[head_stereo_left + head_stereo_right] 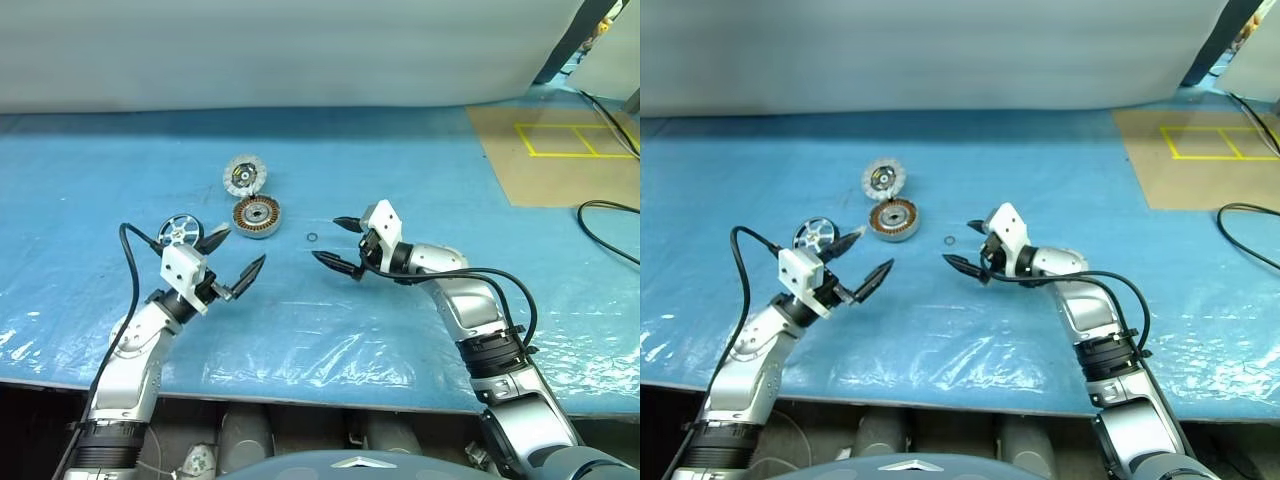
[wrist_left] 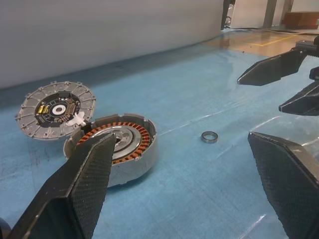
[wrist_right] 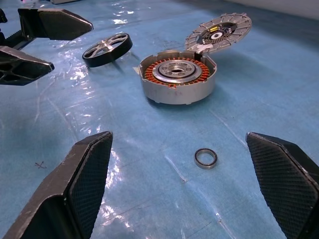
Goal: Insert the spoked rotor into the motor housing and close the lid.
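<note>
The motor housing (image 1: 257,216), a round case with coppery windings, lies on the blue sheet. Its lid (image 1: 243,174) stands tilted open at the housing's far edge, with the dark and yellowish centre showing. The spoked rotor (image 1: 180,230), black-rimmed, lies tilted to the housing's left. My left gripper (image 1: 243,248) is open and empty, just in front of the housing and right of the rotor. My right gripper (image 1: 327,240) is also open and empty, to the housing's right, pointing left. From the right wrist I see the housing (image 3: 177,79), rotor (image 3: 107,49) and lid (image 3: 219,32) ahead.
A small metal ring (image 1: 311,238) lies on the sheet between the housing and my right gripper. A brown board with yellow tape lines (image 1: 560,150) and a black cable (image 1: 605,225) sit at the far right. A grey wall backs the table.
</note>
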Available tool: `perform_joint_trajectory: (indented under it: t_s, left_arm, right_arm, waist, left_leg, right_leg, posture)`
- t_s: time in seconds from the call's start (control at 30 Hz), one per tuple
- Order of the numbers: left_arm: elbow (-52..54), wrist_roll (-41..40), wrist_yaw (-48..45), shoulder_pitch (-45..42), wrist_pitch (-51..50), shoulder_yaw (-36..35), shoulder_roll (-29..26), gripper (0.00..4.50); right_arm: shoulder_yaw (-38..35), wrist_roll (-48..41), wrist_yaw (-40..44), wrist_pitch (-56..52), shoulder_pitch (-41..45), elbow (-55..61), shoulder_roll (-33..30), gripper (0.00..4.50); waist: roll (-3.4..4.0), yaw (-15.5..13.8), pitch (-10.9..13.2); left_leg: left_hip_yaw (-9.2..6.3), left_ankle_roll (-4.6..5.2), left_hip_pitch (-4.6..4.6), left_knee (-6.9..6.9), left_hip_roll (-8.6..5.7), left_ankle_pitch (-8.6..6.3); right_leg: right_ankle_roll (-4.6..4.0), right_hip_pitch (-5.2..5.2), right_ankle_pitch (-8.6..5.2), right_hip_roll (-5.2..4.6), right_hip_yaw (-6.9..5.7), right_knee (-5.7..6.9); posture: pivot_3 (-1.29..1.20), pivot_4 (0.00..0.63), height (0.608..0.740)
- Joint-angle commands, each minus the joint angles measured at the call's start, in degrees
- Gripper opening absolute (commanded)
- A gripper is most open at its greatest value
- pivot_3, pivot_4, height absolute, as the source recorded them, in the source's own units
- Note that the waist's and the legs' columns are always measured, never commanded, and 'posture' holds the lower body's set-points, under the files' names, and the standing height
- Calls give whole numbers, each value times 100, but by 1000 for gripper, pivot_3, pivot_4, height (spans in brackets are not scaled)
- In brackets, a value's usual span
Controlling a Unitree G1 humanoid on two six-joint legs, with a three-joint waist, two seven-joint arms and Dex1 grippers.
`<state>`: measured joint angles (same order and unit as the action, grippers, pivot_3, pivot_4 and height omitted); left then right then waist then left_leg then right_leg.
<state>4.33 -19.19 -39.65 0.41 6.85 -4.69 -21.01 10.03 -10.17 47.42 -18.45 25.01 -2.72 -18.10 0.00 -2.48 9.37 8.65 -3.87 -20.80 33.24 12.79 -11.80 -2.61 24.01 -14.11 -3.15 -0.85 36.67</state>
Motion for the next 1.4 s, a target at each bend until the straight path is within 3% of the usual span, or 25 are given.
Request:
perform_joint_trajectory:
  t_s: [0.03, 0.37, 1.23, 1.4]
  left_arm:
    - [-120, -25, -98, -45, 261, -95, -22, 4473]
    - [-417, -56, -190, -128, 490, -105, 2, 4473]
    - [37, -58, -70, -219, 48, -86, -51, 4473]
    - [160, -54, 31, 22, 90, -237, -83, 4473]
  right_arm:
    - [11, 2, -16, 163, 56, 172, -29, 4500]
    - [-4, 1, -43, 179, 152, 83, -34, 4500]
    - [30, -5, 2, 132, 192, 82, -36, 4500]
    - [353, 91, 191, 247, 910, -549, 314, 4500]
  waist:
    - [0, 0, 0]
    - [0, -1, 0]
    - [0, 0, 0]
    - [0, 66, 0]
  left_leg:
    - [0, 0, 0, 0, 0, 0]
    - [0, 0, 0, 0, 0, 0]
    - [0, 0, -1, 0, 0, 0]
    - [1, 0, -3, 0, 0, 0]
  right_leg:
    - [0, 0, 0, 0, 0, 0]
    - [2, 0, 1, 0, 0, 0]
    - [2, 0, 1, 0, 0, 0]
    - [2, 0, 1, 4, 6, 3]
  posture:
    - [0, 150, 740]
    - [0, 150, 740]
    - [0, 150, 740]
    - [0, 150, 740]
